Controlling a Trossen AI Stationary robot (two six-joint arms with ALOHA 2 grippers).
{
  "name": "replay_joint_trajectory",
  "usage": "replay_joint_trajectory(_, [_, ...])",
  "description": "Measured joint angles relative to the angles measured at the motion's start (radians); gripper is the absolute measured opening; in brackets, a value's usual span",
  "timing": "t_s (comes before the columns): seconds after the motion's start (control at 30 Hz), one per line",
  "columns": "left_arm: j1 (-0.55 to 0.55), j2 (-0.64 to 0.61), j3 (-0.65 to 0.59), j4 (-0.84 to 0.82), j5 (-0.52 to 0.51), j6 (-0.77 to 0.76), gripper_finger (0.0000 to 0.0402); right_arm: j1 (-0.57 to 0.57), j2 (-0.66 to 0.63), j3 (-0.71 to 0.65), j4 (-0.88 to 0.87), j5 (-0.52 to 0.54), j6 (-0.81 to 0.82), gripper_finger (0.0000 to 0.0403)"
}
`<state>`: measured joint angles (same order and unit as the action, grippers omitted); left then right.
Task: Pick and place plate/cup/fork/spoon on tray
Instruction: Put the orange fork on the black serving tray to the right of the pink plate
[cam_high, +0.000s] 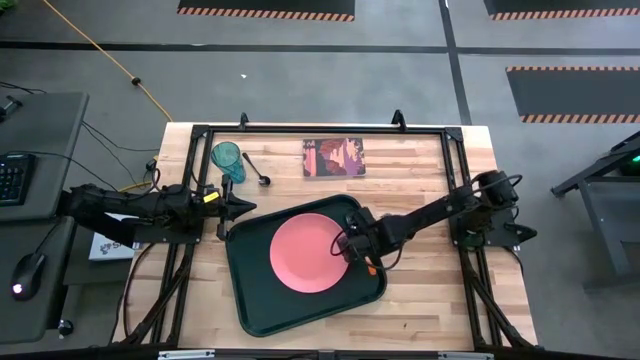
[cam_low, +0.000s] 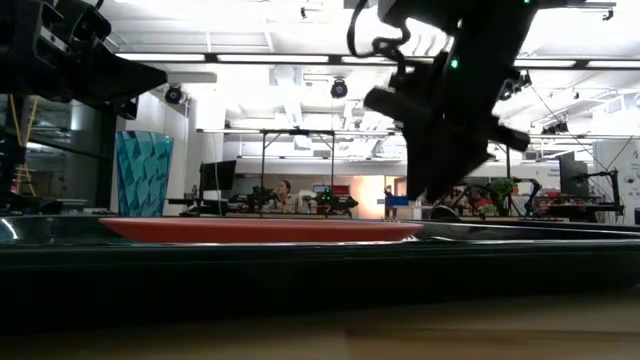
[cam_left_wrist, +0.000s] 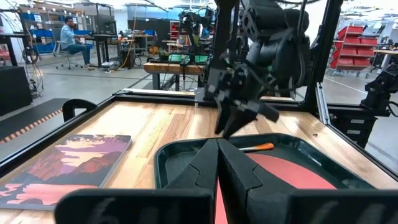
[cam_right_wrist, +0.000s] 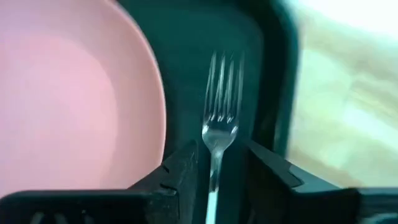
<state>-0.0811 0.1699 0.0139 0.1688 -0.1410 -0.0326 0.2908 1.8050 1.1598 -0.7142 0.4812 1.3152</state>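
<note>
Butcher-block table top (cam_high: 420, 300) with a black frame, grey lab floor around it, benches and a seated person (cam_left_wrist: 69, 36) far back in the room.

Tray (cam_high: 250, 300): dark green, rounded corners, raised rim, sits mid-table, rotated slightly. Plate (cam_high: 305, 253): round, flat, pink, lying flat inside the tray, toward its centre. In the low view it reads as a thin red-pink disc (cam_low: 260, 229) just above the tray rim.

Fork (cam_right_wrist: 221, 127): silver tines, four of them, lying on the tray floor in the strip between plate edge (cam_right_wrist: 81, 106) and tray rim (cam_right_wrist: 277, 81). Orange handle visible beside the plate (cam_high: 371, 267) and in the left wrist view (cam_left_wrist: 255, 147). Right gripper (cam_right_wrist: 217, 165) is directly over it, fingers apart with the fork's neck between them; can't tell whether the pads touch it.

Cup (cam_high: 227, 158): translucent teal, faceted, upright on bare wood outside the tray, near the far-left corner. Spoon (cam_high: 254, 168): dark metal, thin handle, on the wood just beside the cup.

Left gripper (cam_high: 240, 206) hovers at the tray's left edge, near the cup, fingers together, holding nothing.

Dark-red picture book (cam_high: 334, 158) lies flat near the far edge. No readable writing or brand marks on any item.
</note>
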Motion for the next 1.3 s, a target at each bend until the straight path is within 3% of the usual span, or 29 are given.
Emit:
replay_joint_trajectory(0.13, [0.0,0.0,0.0,0.0,0.0,0.0,0.0,-0.001,-0.006,0.014,-0.002,-0.019,-0.07,0.0095])
replay_joint_trajectory(0.3, [0.0,0.0,0.0,-0.002,0.0,0.0,0.0,-0.002,0.05,0.015,0.035,-0.053,-0.121,0.0012])
replay_joint_trajectory(0.6, [0.0,0.0,0.0,-0.015,0.0,0.0,0.0,-0.003,0.108,0.015,0.069,-0.065,-0.138,0.0005])
replay_joint_trajectory(1.3, [0.0,0.0,0.0,-0.016,0.0,0.0,0.0,-0.003,0.113,0.015,0.299,-0.097,-0.243,0.0])
